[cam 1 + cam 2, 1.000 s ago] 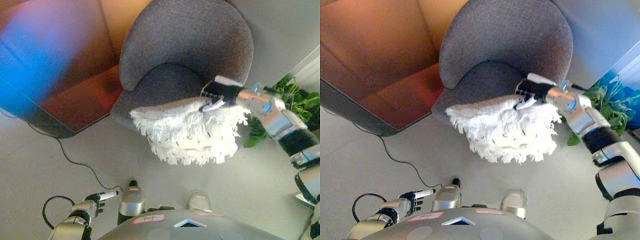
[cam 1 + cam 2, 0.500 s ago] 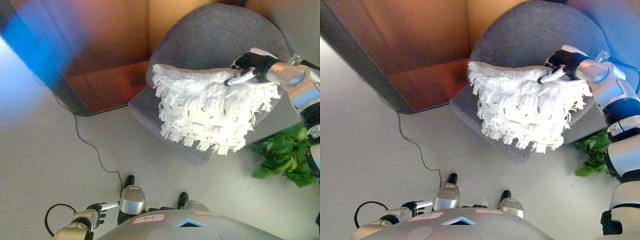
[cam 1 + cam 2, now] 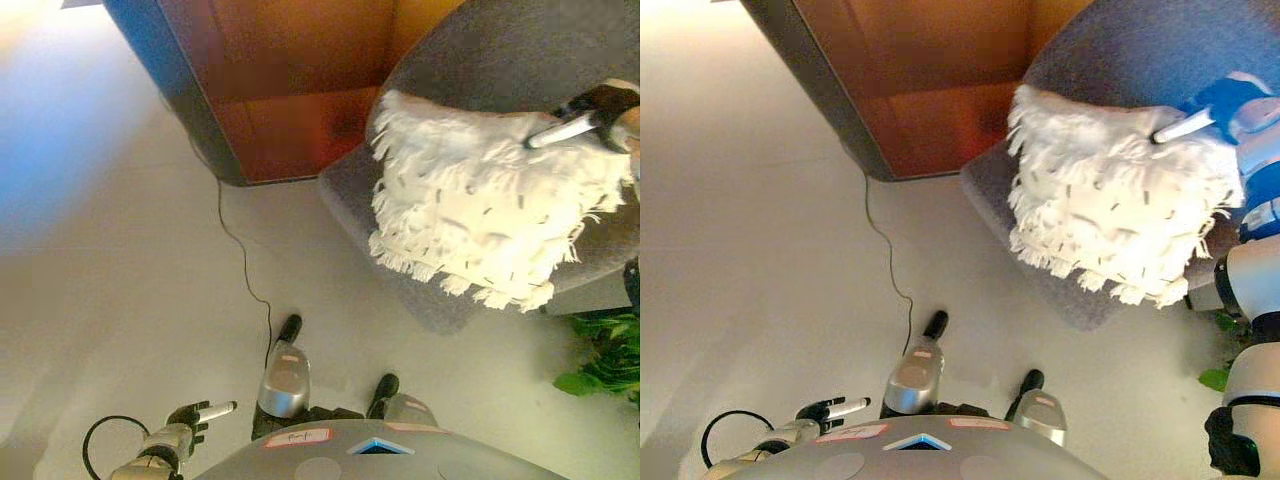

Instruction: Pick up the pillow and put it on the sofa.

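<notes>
A white fringed pillow (image 3: 485,210) hangs over the seat of a grey round armchair (image 3: 500,60) at the upper right; it also shows in the right eye view (image 3: 1110,200). My right hand (image 3: 590,110) is shut on the pillow's top right edge and holds it up above the seat. My left hand (image 3: 195,415) is low at the bottom left, empty, fingers relaxed, far from the pillow.
A brown wooden cabinet with a dark side panel (image 3: 290,90) stands left of the armchair. A thin black cord (image 3: 245,270) runs along the pale floor from it. A green plant (image 3: 605,355) shows at the lower right.
The whole view has shifted, so the armchair and pillow now lie further right. My right hand still holds the pillow, now over the seat's front. The left hand stays idle.
</notes>
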Available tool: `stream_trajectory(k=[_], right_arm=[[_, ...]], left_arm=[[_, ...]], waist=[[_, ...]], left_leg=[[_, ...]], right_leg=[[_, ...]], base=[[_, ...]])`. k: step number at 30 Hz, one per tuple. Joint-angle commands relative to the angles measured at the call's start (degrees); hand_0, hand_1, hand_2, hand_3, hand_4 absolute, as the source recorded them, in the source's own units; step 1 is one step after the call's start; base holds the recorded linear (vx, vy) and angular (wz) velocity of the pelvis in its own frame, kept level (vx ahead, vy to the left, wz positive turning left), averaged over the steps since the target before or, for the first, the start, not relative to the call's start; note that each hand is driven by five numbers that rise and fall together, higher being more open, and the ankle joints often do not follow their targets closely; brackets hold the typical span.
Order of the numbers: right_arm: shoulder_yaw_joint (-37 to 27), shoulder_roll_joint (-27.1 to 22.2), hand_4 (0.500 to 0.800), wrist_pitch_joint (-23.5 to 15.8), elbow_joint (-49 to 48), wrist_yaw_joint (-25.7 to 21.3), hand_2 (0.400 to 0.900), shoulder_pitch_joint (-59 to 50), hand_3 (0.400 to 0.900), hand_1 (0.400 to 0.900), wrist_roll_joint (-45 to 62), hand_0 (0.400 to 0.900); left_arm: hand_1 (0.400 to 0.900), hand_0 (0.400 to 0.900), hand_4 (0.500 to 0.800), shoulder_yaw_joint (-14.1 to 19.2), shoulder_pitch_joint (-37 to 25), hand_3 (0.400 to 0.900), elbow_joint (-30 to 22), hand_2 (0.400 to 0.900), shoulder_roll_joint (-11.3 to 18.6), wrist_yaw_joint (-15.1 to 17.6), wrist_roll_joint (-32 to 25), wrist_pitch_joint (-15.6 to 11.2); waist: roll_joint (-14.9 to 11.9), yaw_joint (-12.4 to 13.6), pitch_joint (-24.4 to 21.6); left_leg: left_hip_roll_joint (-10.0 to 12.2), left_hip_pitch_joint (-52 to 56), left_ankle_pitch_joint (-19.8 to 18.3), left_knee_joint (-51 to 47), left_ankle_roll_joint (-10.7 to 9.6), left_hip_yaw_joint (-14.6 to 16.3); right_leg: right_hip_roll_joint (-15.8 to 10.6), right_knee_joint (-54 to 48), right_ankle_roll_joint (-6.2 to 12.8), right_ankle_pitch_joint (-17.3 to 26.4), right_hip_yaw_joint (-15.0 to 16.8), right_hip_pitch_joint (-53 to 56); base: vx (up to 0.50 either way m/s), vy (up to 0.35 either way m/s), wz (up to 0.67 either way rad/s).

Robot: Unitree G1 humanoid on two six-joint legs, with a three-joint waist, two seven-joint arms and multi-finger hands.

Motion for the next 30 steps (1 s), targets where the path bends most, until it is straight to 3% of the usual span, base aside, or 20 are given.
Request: stream_trajectory(k=[1, 9, 22, 28, 30], right_arm=[[3.39, -5.42, 0.800, 0.25, -0.71, -4.61, 0.900, -12.37, 0.900, 0.900, -2.90, 0.900], [2.68, -9.07, 0.800, 0.60, 0.65, -2.12, 0.900, -10.23, 0.900, 0.900, -6.70, 0.900], [1.20, -12.86, 0.800, -2.80, -0.67, -4.13, 0.900, -6.12, 0.900, 0.900, -6.71, 0.900], [-5.54, -10.90, 0.800, -7.73, -7.68, -5.31, 0.900, 3.69, 0.900, 0.900, 3.32, 0.900], [-11.40, -8.21, 0.800, -9.89, -10.85, -6.54, 0.900, 11.52, 0.900, 0.900, 6.98, 0.900]], left_arm=[[0.900, 0.900, 0.800, -3.52, -1.71, 0.900, 1.08, 0.900, 5.55, 1.09, -0.54, -0.40], [0.900, 0.900, 0.800, -3.69, 0.13, 0.900, 0.60, 0.900, 5.89, -0.05, 0.90, 0.51], [0.900, 0.900, 0.800, -4.50, -1.27, 0.900, 0.92, 0.900, 6.38, -1.55, -0.11, 2.24], [0.900, 0.900, 0.800, -3.97, -2.06, 0.900, 2.18, 0.900, 5.41, -0.64, 1.11, 1.06], [0.900, 0.900, 0.800, -3.51, -3.32, 0.900, 2.30, 0.900, 5.01, -0.93, 1.31, 1.64]], waist=[[-2.85, 0.01, -0.56], [-2.68, -1.74, -3.44], [-4.64, -5.38, -6.25], [-6.46, -7.18, -7.39], [-6.85, -8.09, -7.80]], left_leg=[[3.06, 5.02, -0.16, 2.09, 0.56, 2.08], [3.32, 6.96, 0.44, 2.74, 0.46, 3.76], [1.95, 9.66, -3.08, 2.88, 1.28, 8.37], [0.96, 11.20, -4.88, 2.12, 1.85, 10.90], [0.49, 12.13, -6.14, 1.63, 2.34, 12.13]], right_leg=[[-0.39, 4.19, -3.29, -0.76, 0.80, -4.70], [-0.04, 3.65, -3.60, -1.55, 2.18, -2.77], [-0.40, -2.22, -2.06, 0.96, 6.16, 1.13], [-0.54, -5.79, -1.00, 3.14, 7.78, 2.73], [-0.60, -6.41, -0.60, 3.61, 8.25, 3.17]], base=[[0.02, -0.020, 0.05], [0.10, 0.015, -0.12], [0.00, 0.056, -0.21], [-0.08, 0.068, -0.30], [-0.09, 0.089, -0.41]])
